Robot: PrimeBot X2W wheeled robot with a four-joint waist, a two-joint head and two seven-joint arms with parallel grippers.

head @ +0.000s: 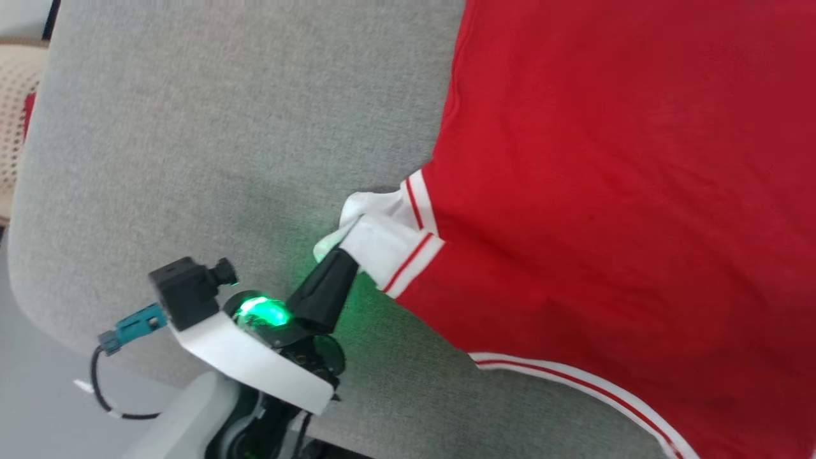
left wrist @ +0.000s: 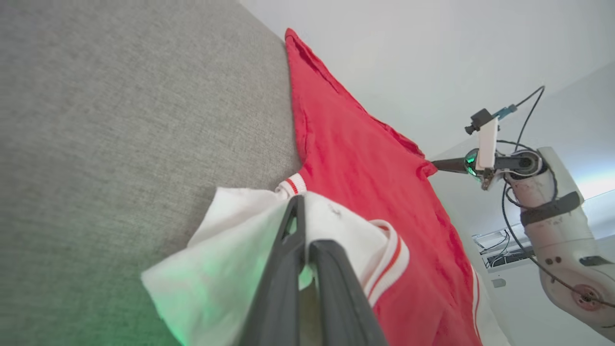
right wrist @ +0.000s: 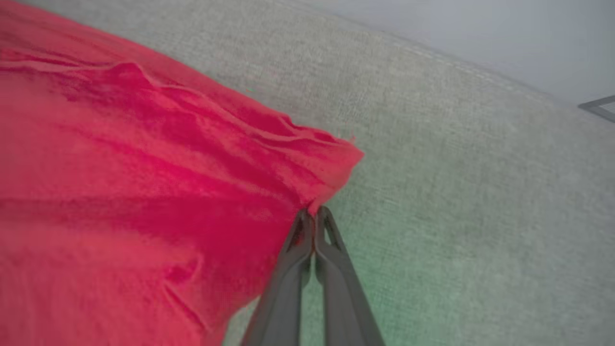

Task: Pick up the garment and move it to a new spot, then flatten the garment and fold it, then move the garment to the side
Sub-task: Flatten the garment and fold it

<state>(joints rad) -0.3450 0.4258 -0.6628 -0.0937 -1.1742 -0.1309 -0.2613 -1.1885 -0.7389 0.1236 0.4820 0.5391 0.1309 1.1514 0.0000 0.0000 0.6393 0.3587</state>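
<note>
The garment (head: 612,191) is a red top with white, red-striped sleeve ends, spread over a grey fabric surface (head: 223,127). My left gripper (head: 344,252) is shut on the garment's white sleeve end (left wrist: 230,254), whose cloth bunches around the fingertips. In the left wrist view the dark fingers (left wrist: 288,269) meet at the cloth. My right gripper (right wrist: 314,214) is shut on a red corner of the garment (right wrist: 144,192), fingertips pinched together at the cloth's edge. The left wrist view also has the right gripper (left wrist: 435,166) at the garment's far corner.
The grey fabric surface has a rounded edge at the left (head: 25,210), with grey floor (head: 38,395) below it. A woven beige item (head: 16,108) lies beyond the far left. The right arm (left wrist: 552,216) and its cables reach in from the far side.
</note>
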